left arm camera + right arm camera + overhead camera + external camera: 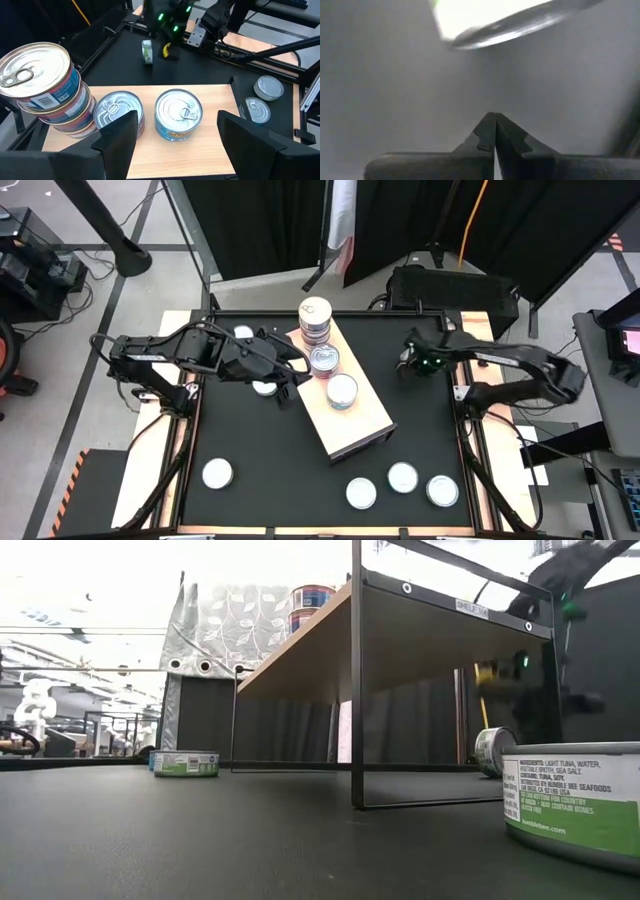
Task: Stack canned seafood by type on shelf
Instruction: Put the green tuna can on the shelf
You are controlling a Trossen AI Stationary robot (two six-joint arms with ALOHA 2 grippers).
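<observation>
1. High view: the shelf (345, 412) lies slantwise mid-worktop, tins (327, 363) lined along it; left tool (296, 367) beside them.
2. Left wrist view: fingers (120, 137) spread wide, gripping nothing, over the shelf's tins.
3. Right wrist view: right tool (495, 131) pinched shut, empty, near a tipped tin (490, 20).

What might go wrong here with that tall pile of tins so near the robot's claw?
The stack of tins stands upright at the shelf's end; the open left gripper close beside it might knock it over. The tin on its side by the shut right gripper may roll.
</observation>
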